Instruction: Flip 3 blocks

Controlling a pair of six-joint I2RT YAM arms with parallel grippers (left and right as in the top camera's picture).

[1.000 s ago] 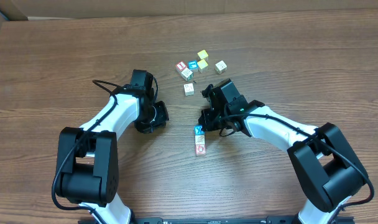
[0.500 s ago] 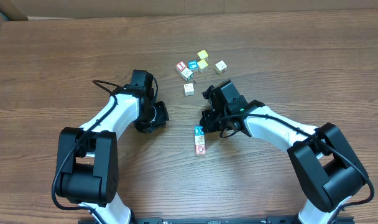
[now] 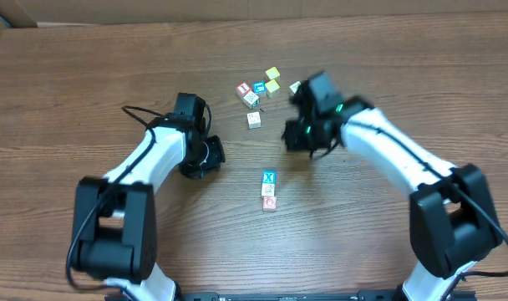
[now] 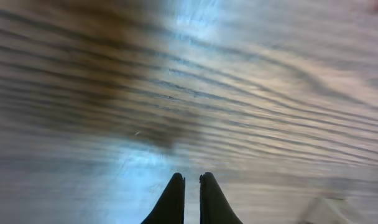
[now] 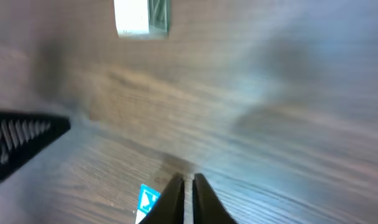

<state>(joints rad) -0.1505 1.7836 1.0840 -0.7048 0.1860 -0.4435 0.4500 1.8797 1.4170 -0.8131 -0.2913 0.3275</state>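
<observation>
Overhead: nearest the robot's base, the three task blocks lie in a short line on the wooden table [image 3: 78, 75], between the two arms and edge to edge as far as can be told. The red-marked pale block [image 3: 269, 203] is closest, the second pale block [image 3: 269, 191] is in the middle, and the teal X block [image 3: 268, 176] is at the far end with its X face up. Slightly farther back and to the left, the left gripper [image 3: 205, 156] sits over bare wood, well apart from the line. The left wrist view shows its fingers drawn together with nothing between them and only blurred grain ahead. Farther back on the other side, the right gripper [image 3: 296, 135] is blurred, beyond and right of the X block, touching no block. The right wrist view shows its jaws all but together, a thin slit, nothing held. The X block shows at the lower left of that frame, and a pale block with a green-marked side [image 5: 142, 17] at the top edge. Farthest is a loose cluster: a lone pale block [image 3: 253, 119], then another pale block [image 3: 251, 99], a red-topped block [image 3: 243, 88], a blue-topped block [image 3: 259, 87], a yellow-topped block [image 3: 272, 86], a second yellow-topped block [image 3: 272, 73], and a partly hidden block [image 3: 295, 86] at the right arm's edge.
</observation>
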